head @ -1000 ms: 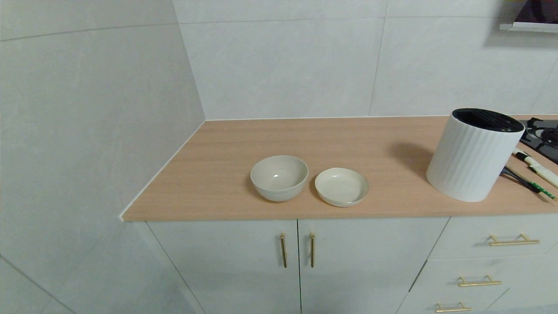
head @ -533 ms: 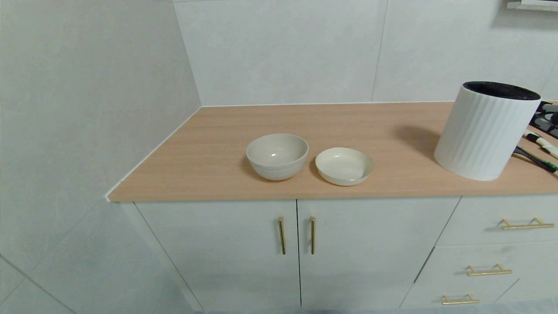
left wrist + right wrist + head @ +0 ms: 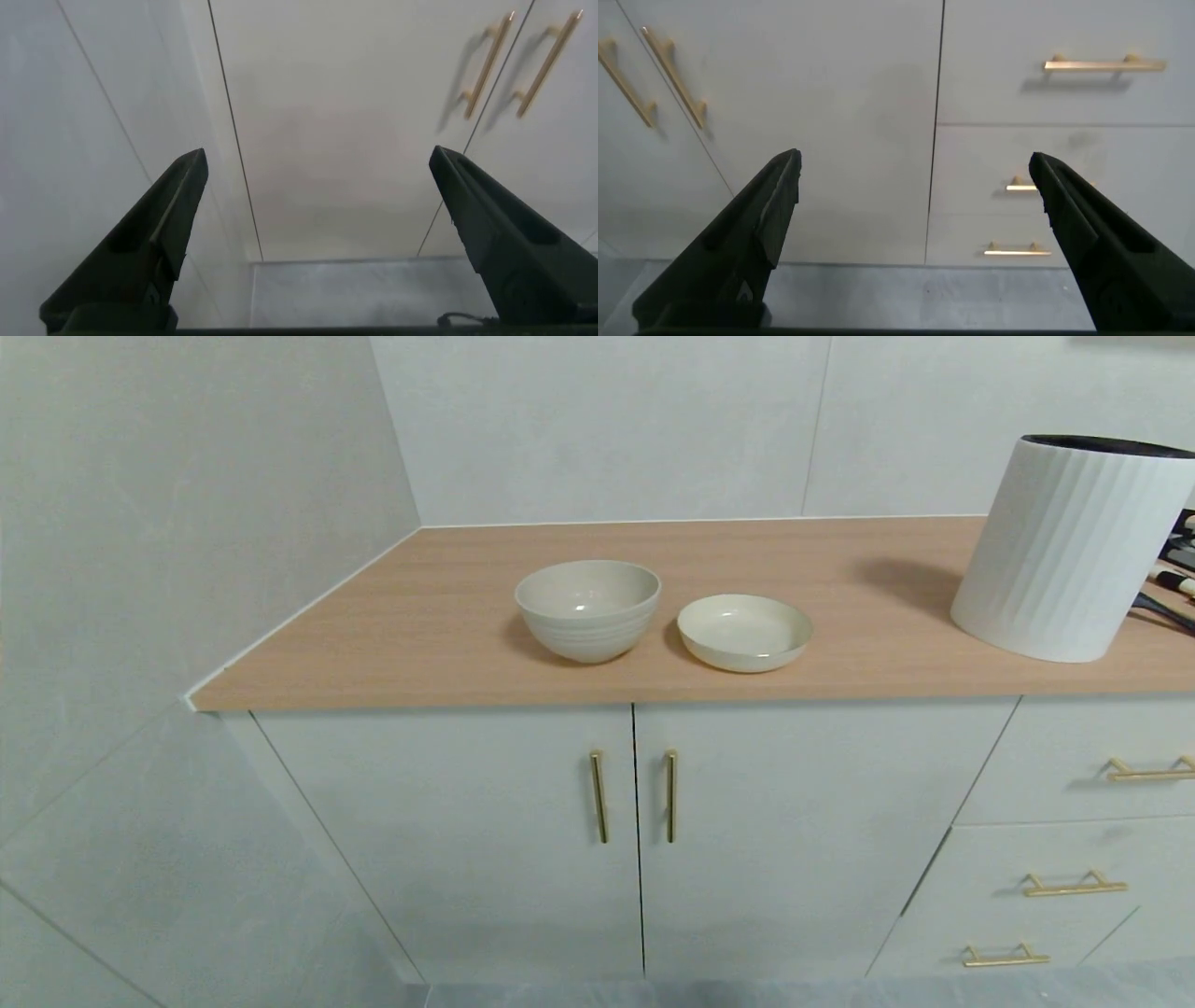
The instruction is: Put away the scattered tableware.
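A pale grey tiled wall closes the left side of this kitchen corner and meets a second tiled wall behind a light-brown wood-grain countertop. Near the counter's front edge, left of its middle, a deep cream ceramic bowl stands upright and empty, with faint rings around its outside. Just beside it on the right, across a narrow gap, sits a shallow cream dish, also upright and empty. Well apart, toward the right end, a tall white ribbed cylindrical container with a black top casts its shadow leftward across the wood. Behind it, at the frame's edge, dark-handled utensils lie on the counter, mostly hidden.

Under the counter, two white cabinet doors are closed, their slim upright brass handles side by side at the central seam. To the right is a stack of white drawers with horizontal brass pulls. A strip of grey floor shows at the base.

The left gripper hangs low before the cabinet front, its two dark fingers spread wide with nothing between them. The right gripper is likewise low, facing the seam between door and drawers, with its fingers wide apart and holding nothing. Neither touches the bowl or the dish.
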Controlling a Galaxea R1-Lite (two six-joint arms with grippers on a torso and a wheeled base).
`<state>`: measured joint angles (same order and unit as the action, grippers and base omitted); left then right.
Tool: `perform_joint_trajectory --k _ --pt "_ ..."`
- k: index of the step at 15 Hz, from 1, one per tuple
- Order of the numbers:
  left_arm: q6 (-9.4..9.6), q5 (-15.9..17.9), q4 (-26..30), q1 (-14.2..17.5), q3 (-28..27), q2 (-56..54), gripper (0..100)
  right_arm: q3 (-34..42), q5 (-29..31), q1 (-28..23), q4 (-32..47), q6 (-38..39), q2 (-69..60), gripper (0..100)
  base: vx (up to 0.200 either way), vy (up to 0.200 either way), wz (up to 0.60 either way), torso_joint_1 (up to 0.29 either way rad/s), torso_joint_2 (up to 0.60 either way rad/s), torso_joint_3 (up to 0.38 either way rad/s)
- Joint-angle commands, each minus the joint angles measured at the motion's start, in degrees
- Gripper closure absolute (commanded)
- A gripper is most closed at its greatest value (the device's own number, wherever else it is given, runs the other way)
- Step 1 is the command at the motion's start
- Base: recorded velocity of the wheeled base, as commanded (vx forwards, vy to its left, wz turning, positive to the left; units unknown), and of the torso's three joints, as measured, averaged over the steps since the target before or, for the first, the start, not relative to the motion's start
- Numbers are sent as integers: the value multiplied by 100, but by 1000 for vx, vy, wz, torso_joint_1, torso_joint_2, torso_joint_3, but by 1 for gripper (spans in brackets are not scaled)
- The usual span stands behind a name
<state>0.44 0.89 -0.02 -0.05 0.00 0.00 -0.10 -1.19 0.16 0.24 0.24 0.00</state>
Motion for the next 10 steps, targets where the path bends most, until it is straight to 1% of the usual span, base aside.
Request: perform_joint_trajectory --k 1,5,8,10 --pt "0 -1 2 -4 0 0 0 1 -4 2 2 2 0 0 0 0 0 -168 466 295" --pt "0 -1 -6 5 0 0 0 1 -4 2 2 -7 0 0 0 0 0 -155 460 306" --pt "0 -1 2 5 0 0 0 1 -4 2 -7 2 0 0 0 0 0 -121 447 308" --pt "0 -1 2 -4 0 0 0 1 -4 2 2 -7 0 0 0 0 0 -46 188 134"
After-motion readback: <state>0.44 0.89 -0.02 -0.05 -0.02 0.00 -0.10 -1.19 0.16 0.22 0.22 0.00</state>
